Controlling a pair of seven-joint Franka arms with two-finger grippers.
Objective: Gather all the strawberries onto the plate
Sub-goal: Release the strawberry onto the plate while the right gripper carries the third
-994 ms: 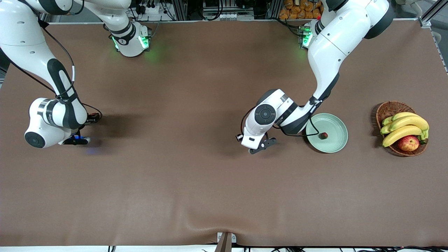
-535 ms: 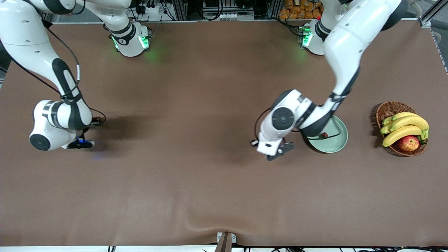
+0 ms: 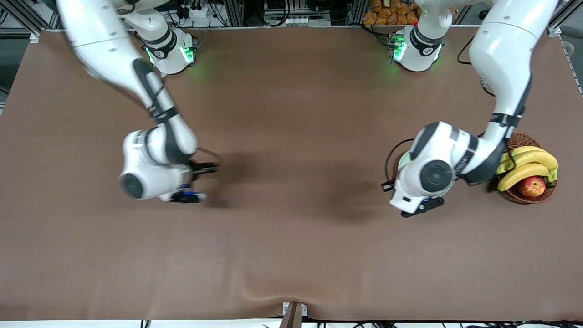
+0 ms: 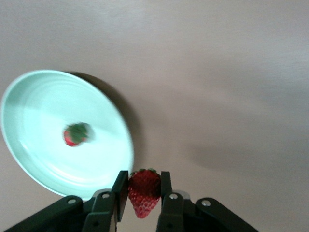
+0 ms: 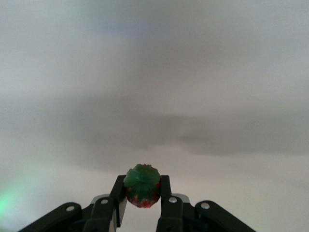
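Front view. The left gripper (image 3: 421, 207) hangs well above the bench (image 3: 291, 255), toward the left arm's end. The arm's wrist covers nearly all of the plate (image 3: 402, 160); only a pale sliver of rim shows. A wicker basket (image 3: 510, 142) with bananas (image 3: 528, 165) and an apple (image 3: 531, 186) sits beside the plate, closer to that end edge. The right gripper (image 3: 193, 182) is over the open bench toward the right arm's end, well apart from the plate. Neither berry in hand can be made out from here.

Left wrist view. The left gripper is clamped on a strawberry (image 4: 143, 192), cap up, pinched between the two fingers (image 4: 120, 188). The plate (image 4: 29, 159) lies off to one side rather than below the berry, with one strawberry (image 4: 76, 134) already resting in it.

Right wrist view. The right gripper (image 5: 143, 195) grips another strawberry (image 5: 142, 185), green cap toward the camera, over bare bench (no plate anywhere in sight).

Risks, as I judge them. A release by the left arm now would likely land its berry on the bench or on the rim, since it is not yet over the plate. A drop from height could make the fruit bounce or roll out. The right arm has a long carry; a shallow pinch could let its berry slip, and both arms converging on one plate could collide.
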